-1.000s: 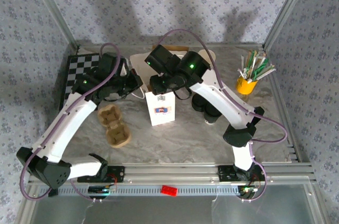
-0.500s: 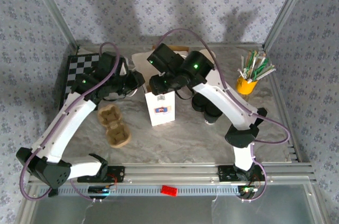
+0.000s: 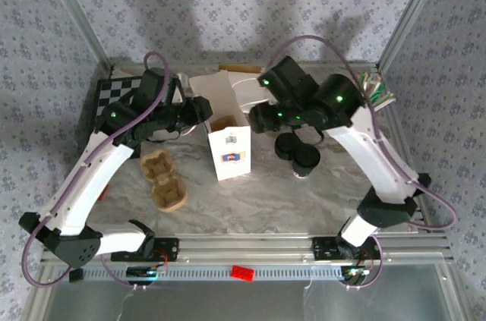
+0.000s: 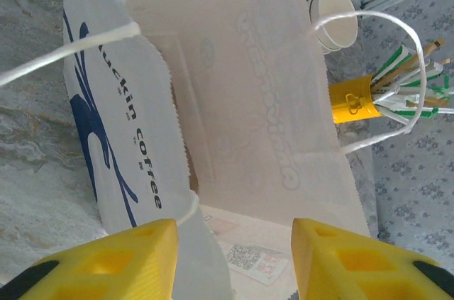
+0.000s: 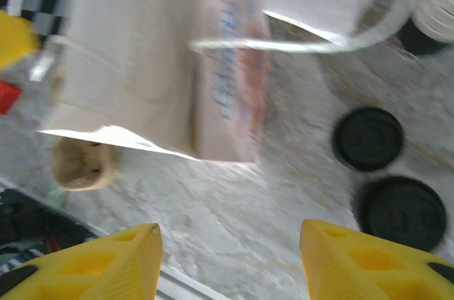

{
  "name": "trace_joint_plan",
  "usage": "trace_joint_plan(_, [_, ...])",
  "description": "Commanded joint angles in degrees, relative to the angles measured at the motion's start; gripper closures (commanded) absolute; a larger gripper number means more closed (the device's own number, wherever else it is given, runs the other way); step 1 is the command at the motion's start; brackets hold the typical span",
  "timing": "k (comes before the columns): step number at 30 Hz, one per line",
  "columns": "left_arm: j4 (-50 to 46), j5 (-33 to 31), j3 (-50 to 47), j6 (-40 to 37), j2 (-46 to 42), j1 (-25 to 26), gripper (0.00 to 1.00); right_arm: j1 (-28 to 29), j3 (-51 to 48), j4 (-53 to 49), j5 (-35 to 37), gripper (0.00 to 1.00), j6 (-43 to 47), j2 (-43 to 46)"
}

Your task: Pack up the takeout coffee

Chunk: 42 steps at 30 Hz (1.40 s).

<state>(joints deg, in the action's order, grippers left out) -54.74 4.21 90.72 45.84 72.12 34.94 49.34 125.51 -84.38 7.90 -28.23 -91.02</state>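
Bag (image 5: 142, 66) beside seemingly open right tool (image 5: 230, 243)

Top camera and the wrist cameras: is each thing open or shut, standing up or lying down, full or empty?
paper bag: standing upright, top open.
left end effector: open, at the bag's mouth.
right end effector: open, holding nothing.
cup carrier: lying flat on the table, both wells empty.
black lids: lying flat beside the bag.
yellow cup: upright, full of sticks.

Paper bag (image 5: 142, 52) blurred, top cropped; black lids (image 5: 368, 138) smeared.
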Motion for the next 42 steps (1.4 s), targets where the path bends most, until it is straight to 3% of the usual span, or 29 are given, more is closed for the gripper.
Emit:
trace_joint_plan(1, [-2.44,-5.57,1.68,-1.51,-0.69,1.93,0.53,-3.24,-8.53,-4.31,4.79,0.42,-3.56,5.64])
trace_joint_plan(9, [-0.4,-7.39,0.68,-3.5,-0.22,4.26,0.53,-15.47,-35.97,1.7,1.3,0.3,-11.07,17.29])
trace_joint_plan(14, [0.52,-8.02,0.43,-6.07,0.04,4.26,0.52,-19.81,-45.37,8.81,-3.17,0.27,-18.0,17.29])
trace_joint_plan(19, [1.04,-8.08,0.42,-8.59,0.04,3.94,0.51,-19.6,-49.05,13.06,0.59,0.21,-30.81,15.63])
trace_joint_plan(25, [0.69,-6.91,0.43,-10.37,-0.54,2.04,0.5,-19.46,-51.42,15.21,3.55,0.17,-40.18,13.71])
trace_joint_plan(32, [0.34,-4.08,-0.01,-12.14,-0.93,-0.64,0.49,-19.82,-52.35,17.27,-0.15,0.11,-40.75,9.49])
trace_joint_plan(42, [0.77,-3.33,-1.42,-12.53,-2.06,-2.0,0.47,-20.91,-52.97,19.25,-1.57,0.13,-41.07,6.79])
